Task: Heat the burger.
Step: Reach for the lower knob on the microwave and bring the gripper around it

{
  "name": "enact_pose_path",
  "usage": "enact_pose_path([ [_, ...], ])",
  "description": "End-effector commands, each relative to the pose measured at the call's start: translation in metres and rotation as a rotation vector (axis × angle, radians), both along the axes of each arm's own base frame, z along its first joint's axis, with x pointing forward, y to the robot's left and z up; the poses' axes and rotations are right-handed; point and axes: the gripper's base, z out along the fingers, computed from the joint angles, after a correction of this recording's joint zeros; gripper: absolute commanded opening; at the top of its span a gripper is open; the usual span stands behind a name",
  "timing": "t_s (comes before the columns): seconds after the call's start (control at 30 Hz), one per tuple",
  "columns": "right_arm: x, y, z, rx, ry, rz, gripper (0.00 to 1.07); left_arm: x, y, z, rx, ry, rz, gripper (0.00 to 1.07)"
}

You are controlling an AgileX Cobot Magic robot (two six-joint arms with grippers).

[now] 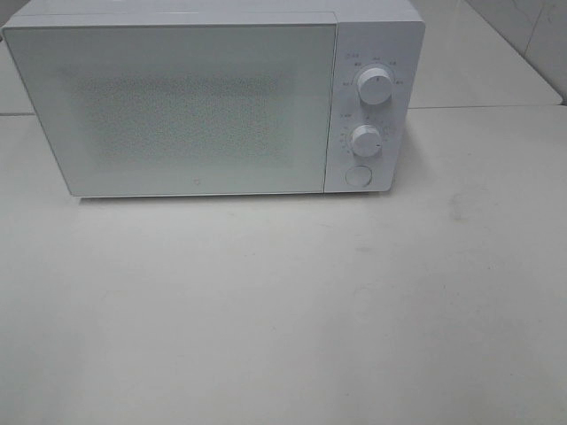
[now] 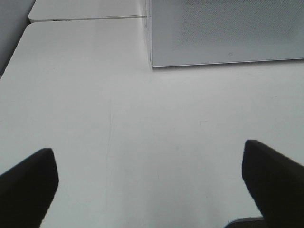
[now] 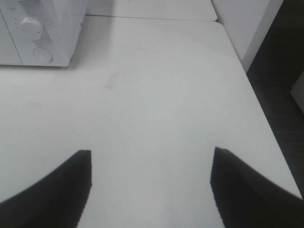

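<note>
Your left gripper and right gripper both stand wide apart, holding nothing, over the table. Ahead of each sits the microwave, its door closed. The burger shows in no view — whether it's inside, you can't tell. Expect it soft, light and stacked, likely to shear apart — take it gently across the bun's sides.

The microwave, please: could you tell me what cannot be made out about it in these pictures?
- Inside of the microwave, exterior high view: hidden by its shut, speckled door; the burger is seen nowhere.
- Markings around the upper dial and lower dial, exterior high view: too small and blurred to read.
</note>
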Motion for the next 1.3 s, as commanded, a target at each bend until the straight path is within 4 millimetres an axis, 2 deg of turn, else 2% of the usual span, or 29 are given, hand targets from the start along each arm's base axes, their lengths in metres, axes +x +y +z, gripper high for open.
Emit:
enact_pose_path([
  [0.03, -0.004, 0.000, 0.000, 0.003, -0.037, -0.010, 0.68, -0.003, -0.001, 0.000, -0.012, -0.035, -0.007, 0.98],
  [1.03, -0.002, 0.000, 0.001, -0.005, -0.031, -0.009, 0.68, -0.003, -0.001, 0.000, -0.012, -0.035, -0.007, 0.98],
  [1.3, -0.003, 0.000, 0.020, -0.013, -0.174, 0.002, 0.68, -0.003, -0.001, 0.000, -0.012, -0.035, -0.007, 0.98],
])
